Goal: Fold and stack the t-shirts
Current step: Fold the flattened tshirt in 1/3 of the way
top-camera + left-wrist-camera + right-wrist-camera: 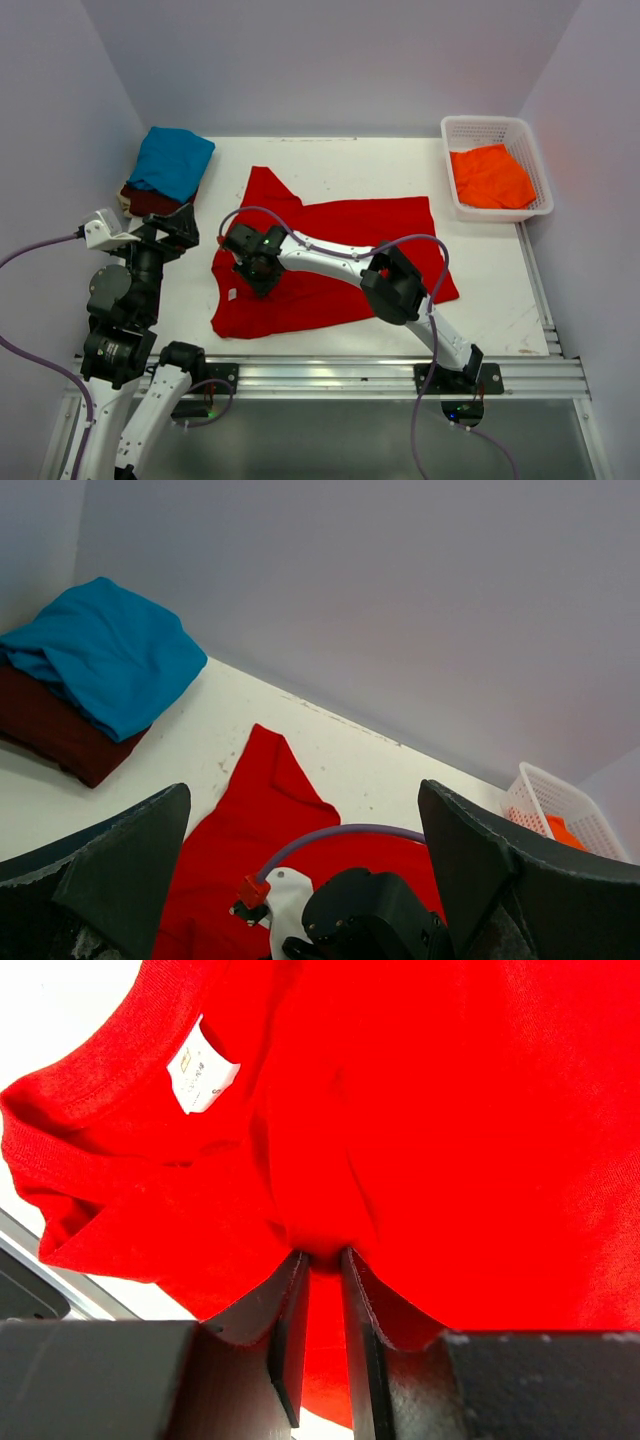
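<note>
Your right hand (pixel 322 1258) pinches a ridge of the red shirt (pixel 350 220) mid-worktop near its collar, probably to start a fold. Left hand (pixel 305 830) hovers spread wide by the near-left edge, ready to help.

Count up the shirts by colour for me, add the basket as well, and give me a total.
red shirt: 1
blue shirt: 1
maroon shirt: 1
beige shirt: 1
orange shirt: 1
basket: 1
Total: 6 things, 5 of them shirts
</note>
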`<state>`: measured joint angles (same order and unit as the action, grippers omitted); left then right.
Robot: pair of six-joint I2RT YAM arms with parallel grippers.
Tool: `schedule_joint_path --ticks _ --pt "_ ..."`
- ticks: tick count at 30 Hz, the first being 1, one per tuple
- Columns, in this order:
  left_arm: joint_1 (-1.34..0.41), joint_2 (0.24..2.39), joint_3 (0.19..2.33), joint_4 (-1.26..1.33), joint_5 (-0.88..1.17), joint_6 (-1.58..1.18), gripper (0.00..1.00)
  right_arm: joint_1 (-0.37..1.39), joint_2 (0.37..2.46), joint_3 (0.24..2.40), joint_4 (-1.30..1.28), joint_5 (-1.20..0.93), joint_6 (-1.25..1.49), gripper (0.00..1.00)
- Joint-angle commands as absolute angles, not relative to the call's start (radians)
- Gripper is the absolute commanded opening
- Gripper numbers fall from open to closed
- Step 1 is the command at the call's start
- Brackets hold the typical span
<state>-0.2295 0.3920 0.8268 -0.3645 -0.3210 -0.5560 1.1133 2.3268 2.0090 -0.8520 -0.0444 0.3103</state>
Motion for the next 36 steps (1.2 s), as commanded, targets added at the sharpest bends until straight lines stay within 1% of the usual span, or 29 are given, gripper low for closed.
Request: schedule_joint_path --ticks 1,7,8,10,14,17,19,21,24,27,31,32,33,34,36 --pt "-0.224 0.402 0.85 -0.348 -0.314 -0.538 1.0 1.115 2.255 2.019 -0.859 -0.049 0.302 0.22" --pt "-0.224 0.399 0.85 -0.35 -0.314 -0.538 1.0 1.117 2.244 2.02 -0.856 -0.058 0.302 0.21" --pt "-0.225 0.4 0.848 -0.351 -0.314 -0.538 1.0 1.117 2.241 2.017 -0.853 -0.06 0.301 0.1" --pt "-0.224 0.4 0.848 -0.351 -0.314 -0.538 1.0 1.117 2.24 2.017 -0.854 -0.06 0.299 0.0" --pt "-0.224 0.397 0.848 -0.354 -0.314 -0.537 1.0 1.117 2.224 2.02 -0.862 -0.064 0.299 0.0" --pt "-0.224 0.399 0.847 -0.354 -0.314 -0.537 1.0 1.117 2.189 2.002 -0.854 -0.081 0.301 0.04" --pt "-0.224 0.397 0.845 -0.351 -0.314 -0.538 1.0 1.117 2.172 1.993 -0.85 -0.081 0.302 0.01" --pt "-0.224 0.4 0.844 -0.348 -0.311 -0.54 1.0 1.117 2.157 1.983 -0.853 -0.081 0.299 0.01" --pt "-0.224 0.402 0.844 -0.345 -0.307 -0.543 1.0 1.117 2.158 1.99 -0.859 -0.083 0.291 0.18" --pt "-0.224 0.403 0.845 -0.345 -0.307 -0.543 1.0 1.117 2.174 1.994 -0.868 -0.086 0.287 0.21" --pt "-0.224 0.397 0.848 -0.351 -0.311 -0.538 1.0 1.117 2.19 1.994 -0.867 -0.086 0.287 0.15" --pt "-0.224 0.399 0.85 -0.351 -0.313 -0.538 1.0 1.117 2.194 1.996 -0.868 -0.087 0.287 0.07" --pt "-0.224 0.397 0.851 -0.353 -0.314 -0.537 1.0 1.117 2.195 1.996 -0.868 -0.087 0.287 0.02" --pt "-0.224 0.396 0.851 -0.354 -0.314 -0.537 1.0 1.117 2.195 1.994 -0.87 -0.086 0.287 0.0" --pt "-0.224 0.396 0.853 -0.356 -0.318 -0.535 1.0 1.115 2.198 1.996 -0.87 -0.077 0.285 0.0"
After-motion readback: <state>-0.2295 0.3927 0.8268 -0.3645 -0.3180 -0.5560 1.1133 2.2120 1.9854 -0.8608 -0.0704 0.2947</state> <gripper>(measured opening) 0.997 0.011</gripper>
